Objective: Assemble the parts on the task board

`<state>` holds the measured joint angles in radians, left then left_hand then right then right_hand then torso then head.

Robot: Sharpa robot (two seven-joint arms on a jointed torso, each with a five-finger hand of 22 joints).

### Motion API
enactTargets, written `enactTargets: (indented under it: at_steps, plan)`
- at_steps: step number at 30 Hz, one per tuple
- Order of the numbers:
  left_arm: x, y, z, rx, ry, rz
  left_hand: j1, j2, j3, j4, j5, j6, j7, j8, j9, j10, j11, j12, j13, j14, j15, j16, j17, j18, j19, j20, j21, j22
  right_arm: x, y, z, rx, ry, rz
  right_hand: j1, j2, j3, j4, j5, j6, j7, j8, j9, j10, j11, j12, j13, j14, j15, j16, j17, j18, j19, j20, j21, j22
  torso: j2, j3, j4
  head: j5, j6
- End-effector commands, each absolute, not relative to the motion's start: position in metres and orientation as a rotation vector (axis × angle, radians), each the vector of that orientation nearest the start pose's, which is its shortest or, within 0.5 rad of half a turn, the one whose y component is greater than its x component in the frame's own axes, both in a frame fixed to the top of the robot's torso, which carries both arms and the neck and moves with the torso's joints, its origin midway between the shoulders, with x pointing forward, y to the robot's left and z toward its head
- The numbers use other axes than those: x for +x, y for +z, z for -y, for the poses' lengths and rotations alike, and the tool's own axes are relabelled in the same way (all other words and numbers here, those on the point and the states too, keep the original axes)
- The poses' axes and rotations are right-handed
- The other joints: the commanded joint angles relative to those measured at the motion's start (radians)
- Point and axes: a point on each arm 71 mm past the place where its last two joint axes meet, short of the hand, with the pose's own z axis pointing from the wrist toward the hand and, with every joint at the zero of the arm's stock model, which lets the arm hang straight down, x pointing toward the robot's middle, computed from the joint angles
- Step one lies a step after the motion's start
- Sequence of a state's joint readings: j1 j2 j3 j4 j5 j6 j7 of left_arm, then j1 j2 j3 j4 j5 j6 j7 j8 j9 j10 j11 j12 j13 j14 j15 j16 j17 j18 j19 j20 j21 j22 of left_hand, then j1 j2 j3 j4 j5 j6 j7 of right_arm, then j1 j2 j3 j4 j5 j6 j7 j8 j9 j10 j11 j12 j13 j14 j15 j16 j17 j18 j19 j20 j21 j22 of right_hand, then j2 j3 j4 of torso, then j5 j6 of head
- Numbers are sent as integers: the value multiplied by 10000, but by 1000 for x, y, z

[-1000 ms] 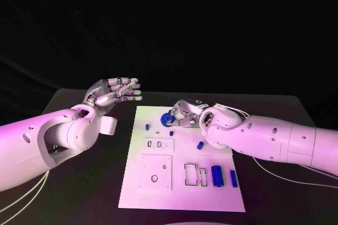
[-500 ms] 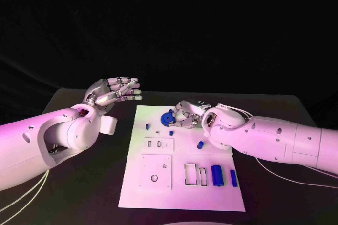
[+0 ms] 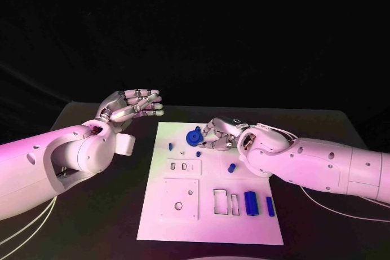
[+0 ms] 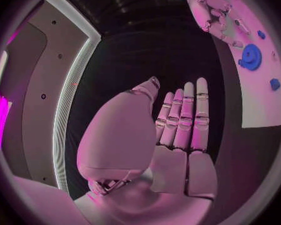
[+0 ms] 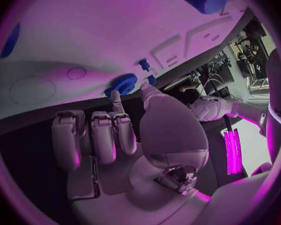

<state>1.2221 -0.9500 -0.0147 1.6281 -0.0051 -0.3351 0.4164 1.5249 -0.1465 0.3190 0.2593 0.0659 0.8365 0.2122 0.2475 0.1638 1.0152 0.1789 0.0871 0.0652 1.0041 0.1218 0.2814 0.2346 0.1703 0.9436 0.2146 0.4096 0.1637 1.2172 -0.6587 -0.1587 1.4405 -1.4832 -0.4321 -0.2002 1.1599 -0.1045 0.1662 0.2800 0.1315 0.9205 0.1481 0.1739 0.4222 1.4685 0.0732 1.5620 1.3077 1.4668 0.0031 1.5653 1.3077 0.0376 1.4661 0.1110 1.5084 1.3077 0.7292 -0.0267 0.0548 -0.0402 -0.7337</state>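
The right hand (image 3: pixel 218 133) has drawn back slightly from the blue gear (image 3: pixel 193 138), fingers curled closed, empty. Gear placement appears incomplete; the gear needs more work.

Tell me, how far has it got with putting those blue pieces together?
Early on. The right hand touches the round blue part at the task board's far end. Two blue bars lie loose beside unfilled slots. The left hand holds nothing.

Left hand (image 3: pixel 132 106) raised, right hand (image 3: pixel 218 133) low
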Motion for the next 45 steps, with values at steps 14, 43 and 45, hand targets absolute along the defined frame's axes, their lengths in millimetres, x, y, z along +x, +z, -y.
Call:
enactTargets:
  at_steps: [14, 43, 45]
  plan:
    - [477, -147, -230, -10679, -15842, -13418, -21, -70, 68, 12, -35, 44, 174, -35, -17, 60, -23, -33, -2, -45, 45, -58, 10, 102, -24, 35, 48, -14, 492, -214, 118, -2031, 6415, -16742, 476, -392, 159, 42, 5, -498, 179, -481, -182, 927, 93, -54, 2503, 1012, 75, 30, 2504, -160, 529, 45, -62, 1960, 9, -17, 24, -4, -2]
    - [478, -148, -229, -10689, -15849, -13452, -30, -73, 88, 2, -35, 56, 169, -42, -18, 84, -27, -62, 1, -36, 44, -83, 29, 104, -31, 37, 58, -16, 503, -224, 114, -2115, 6015, -17616, 316, -220, 222, 91, -1, -461, 132, -596, -314, 945, 53, -28, 2527, 1013, 35, 31, 2506, -157, 526, 29, -72, 1965, -11, -6, -2, 67, -59]
    - [478, -148, -229, -10688, -15849, -13452, -30, -73, 88, 2, -35, 56, 169, -42, -18, 84, -27, -62, 1, -36, 44, -83, 29, 104, -31, 37, 58, -16, 503, -224, 116, -2064, 5979, -17531, 309, -220, 223, 91, -2, -435, 134, -587, -314, 942, 54, -31, 2524, 1010, 36, 29, 2495, -154, 519, 28, -82, 1955, -13, -6, -1, 71, -56]
